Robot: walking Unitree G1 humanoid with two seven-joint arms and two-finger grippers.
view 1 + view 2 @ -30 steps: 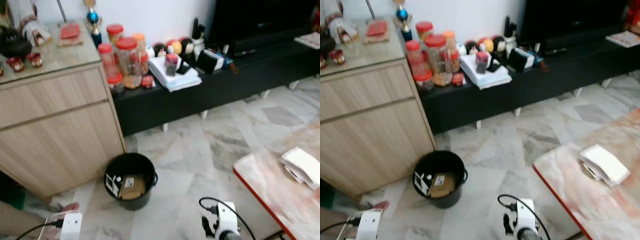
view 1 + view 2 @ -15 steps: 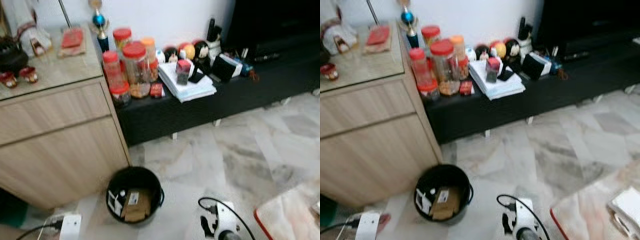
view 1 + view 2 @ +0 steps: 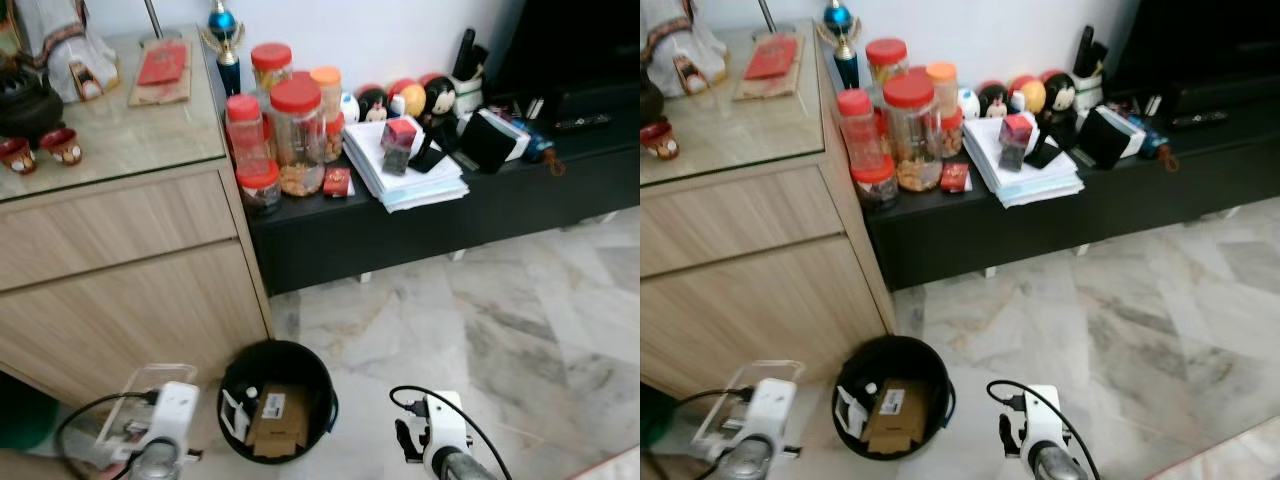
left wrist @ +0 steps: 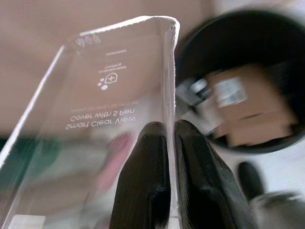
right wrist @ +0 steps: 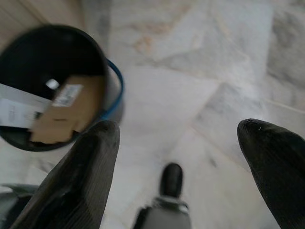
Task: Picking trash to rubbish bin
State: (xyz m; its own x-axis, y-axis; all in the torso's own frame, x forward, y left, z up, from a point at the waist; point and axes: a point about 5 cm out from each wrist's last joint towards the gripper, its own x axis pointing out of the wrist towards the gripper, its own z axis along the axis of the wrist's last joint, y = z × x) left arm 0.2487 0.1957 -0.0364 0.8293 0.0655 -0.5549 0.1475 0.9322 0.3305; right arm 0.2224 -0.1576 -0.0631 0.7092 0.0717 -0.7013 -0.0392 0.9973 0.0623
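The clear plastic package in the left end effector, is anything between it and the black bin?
Nothing visible does. The clear plastic package, pinched in the left end effector, hangs beside the open round black bin, which holds cardboard and paper.

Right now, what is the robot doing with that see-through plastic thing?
The robot's left gripper is pinching a clear plastic package and holding it beside the black rubbish bin on the floor, not yet over it. A cardboard box already lies inside. The right gripper hangs open near the bin, holding nothing.
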